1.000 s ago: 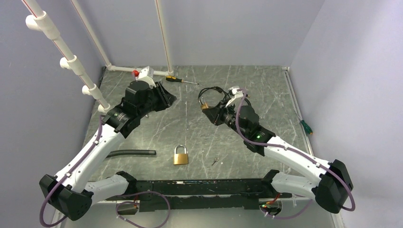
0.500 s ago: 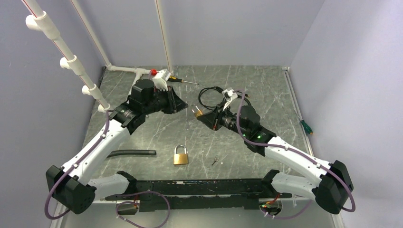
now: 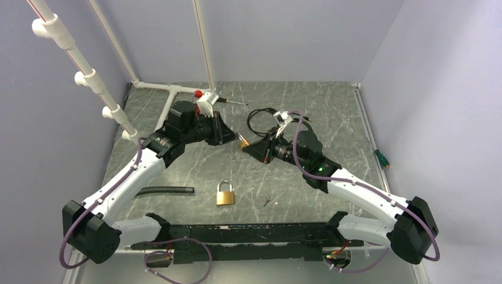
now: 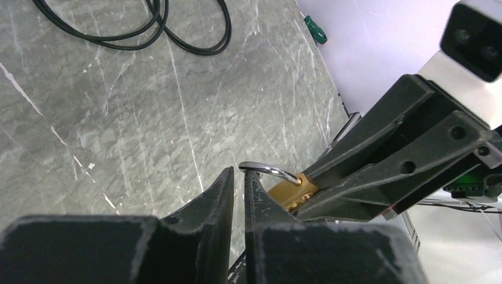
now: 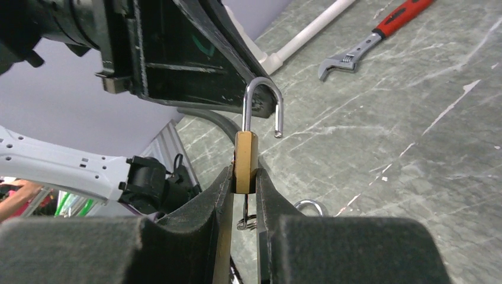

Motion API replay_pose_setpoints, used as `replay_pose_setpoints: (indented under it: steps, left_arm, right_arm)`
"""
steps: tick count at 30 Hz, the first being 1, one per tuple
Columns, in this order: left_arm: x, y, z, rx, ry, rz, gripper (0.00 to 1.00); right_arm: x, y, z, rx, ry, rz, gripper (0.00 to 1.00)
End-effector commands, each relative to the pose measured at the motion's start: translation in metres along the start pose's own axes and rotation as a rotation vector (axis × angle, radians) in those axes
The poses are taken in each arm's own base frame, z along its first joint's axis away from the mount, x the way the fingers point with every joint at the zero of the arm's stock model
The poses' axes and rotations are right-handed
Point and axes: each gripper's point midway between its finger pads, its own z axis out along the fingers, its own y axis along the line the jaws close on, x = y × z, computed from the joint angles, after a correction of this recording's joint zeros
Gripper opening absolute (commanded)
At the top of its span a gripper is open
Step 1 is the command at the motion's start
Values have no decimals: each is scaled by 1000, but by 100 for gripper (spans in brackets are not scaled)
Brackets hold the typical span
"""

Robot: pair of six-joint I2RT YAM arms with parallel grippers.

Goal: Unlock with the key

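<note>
Padlock (image 5: 244, 161) first: it is up off the table (image 3: 331, 118), between the two arms, in the middle of the workspace and clamped in the right gripper (image 5: 244, 177).

Both arms reach in from the near corners and meet nose to nose. The left arm stretches long and low, its wrist turned toward the centre. The right arm bends at the elbow and points its wrist up-left at the left one.

The right fingers are closed flat on the brass body, one on each broad face. The left gripper (image 4: 238, 177) is drawn almost together, with only a thin slit between its fingers and nothing that I can see inside it.

The padlock's long axis runs at a steep slant to the right fingers, shackle end out past the tips and aimed at the left gripper. The shackle is open, one leg in the body and the other hanging free. That free end sits right at the left fingertips; I cannot tell whether it touches them.

A second padlock (image 3: 224, 193), shackle closed, lies flat near the front rail, with a small key (image 3: 268, 200) on the table just to its right.

Under the held body a sliver of metal and a ring show between the right fingers, too little to name.
</note>
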Motion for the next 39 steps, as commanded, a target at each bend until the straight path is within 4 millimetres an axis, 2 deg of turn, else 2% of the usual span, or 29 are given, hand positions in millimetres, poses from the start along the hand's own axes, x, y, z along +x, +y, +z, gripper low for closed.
replay_pose_setpoints:
  steps: [1,5,17,22,26,29,33,35,39]
  left_arm:
    - [2,-2,6,46,-6,24,15]
    - [4,-5,9,85,-13,25,15]
    - [-21,-28,3,182,-140,95,17]
    - [-23,-27,0,176,-162,107,18]
    - [-23,-23,-4,139,-160,113,17]
    - [-25,-8,-10,21,-160,97,17]
    - [-29,31,-23,-226,-183,61,19]
    - [-24,55,-33,-375,-163,28,20]
    - [-26,88,-55,-619,-133,16,21]
  right_arm:
    - [-34,33,2,-134,-104,-16,0]
    - [-37,40,6,-170,-101,-6,0]
    - [-21,42,12,-240,-74,90,0]
    - [-26,55,8,-346,-84,182,0]
    - [-28,45,9,-283,-95,170,0]
    - [-28,35,9,-215,-101,162,0]
    - [-30,22,5,-128,-122,154,0]
    - [-30,12,3,-68,-135,151,0]
    - [-29,-10,-7,37,-160,150,0]
